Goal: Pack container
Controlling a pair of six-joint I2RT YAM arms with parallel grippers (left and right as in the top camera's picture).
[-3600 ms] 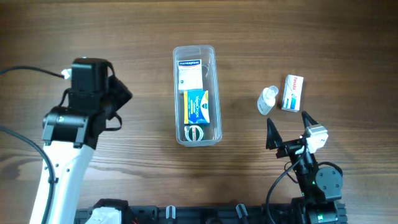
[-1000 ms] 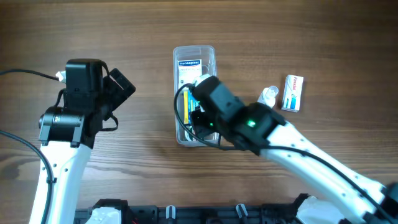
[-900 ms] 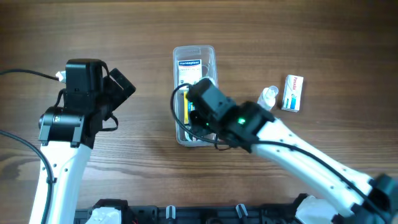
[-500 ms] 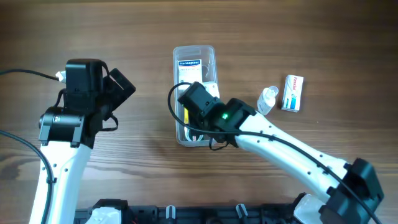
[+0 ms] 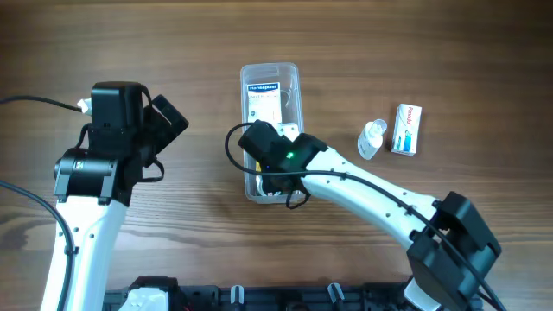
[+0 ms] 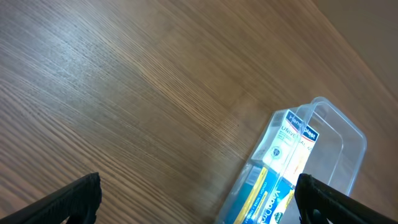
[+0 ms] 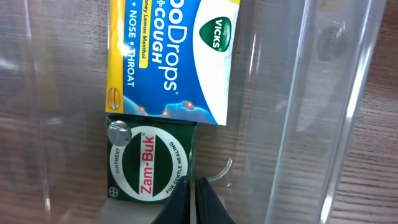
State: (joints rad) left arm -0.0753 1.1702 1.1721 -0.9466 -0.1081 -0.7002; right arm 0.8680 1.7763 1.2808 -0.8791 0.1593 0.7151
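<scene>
Over the table (image 5: 432, 52), right tool (image 7: 194, 198) closed inside the container (image 5: 295, 72); left tool (image 6: 199, 196) spread wide.

Robot manipulation bench, a lab-type setup. In the overhead view a wood-grain table (image 5: 415, 52) filled the whole frame, and a black mounting rail (image 5: 259, 298) ran along its edge at 6 o'clock. The left arm (image 5: 86, 207) rose from 8 o'clock, white links and black joints, with a loose cable (image 5: 34, 101) trailing off at 9 o'clock. The right arm (image 5: 380, 194) came in from 5 o'clock, a green status light (image 5: 291, 157) lit on it near centre. Stock was chemist's goods: a Vicks drops box (image 7: 174, 56) and a Zam-Buk tin (image 7: 149, 165) in the clear container (image 5: 294, 73) just toward 12 o'clock of centre, and a small box (image 5: 406, 129) and small bottle (image 5: 371, 138) at 3 o'clock. The room beyond the tabletop was out of frame.
</scene>
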